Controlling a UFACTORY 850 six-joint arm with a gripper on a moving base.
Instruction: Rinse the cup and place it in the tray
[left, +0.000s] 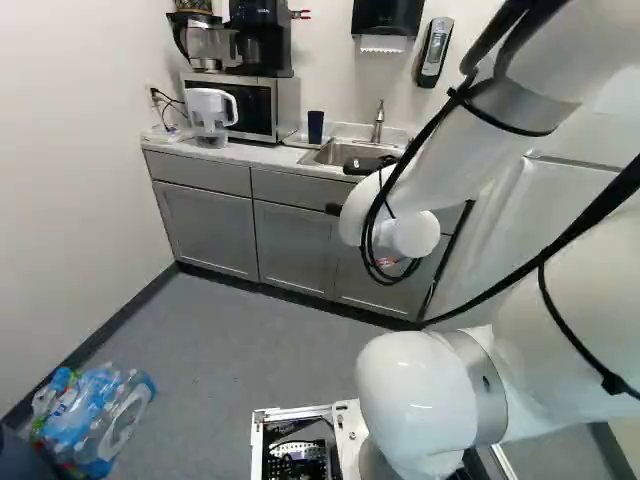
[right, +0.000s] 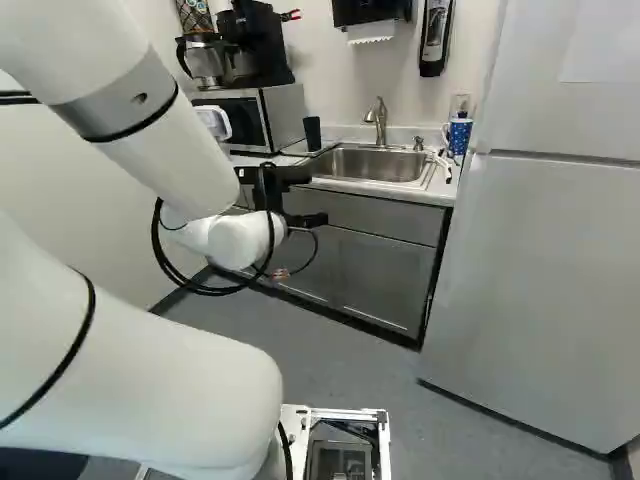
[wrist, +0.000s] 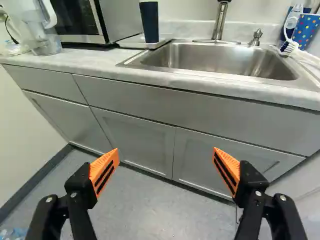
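- Dark cup (wrist: 149, 21) upright on a flat tray (wrist: 142, 43) at the counter's back edge, left of the sink (wrist: 220, 57).
- Probably light, rigid, slick; best gripped across mid-wall.
- Gripper (wrist: 165, 172) spread wide, empty.

Dark navy cup (wrist: 149, 21); steel sink (wrist: 220, 60); grey cabinets (wrist: 140, 140); orange pads (wrist: 104, 167); blue dotted mug (wrist: 306, 31).

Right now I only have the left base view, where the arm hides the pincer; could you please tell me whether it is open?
Observer: Yes, the pincer is open and holds nothing; it faces the cabinet doors under the sink.
Operator: Thank you. Is anything at the sink's right end, behind my arm?
Observer: A blue dotted cup stands on the counter there, with a brush lying by it.
Operator: And in the basin?
Observer: The part the wrist view shows holds nothing.
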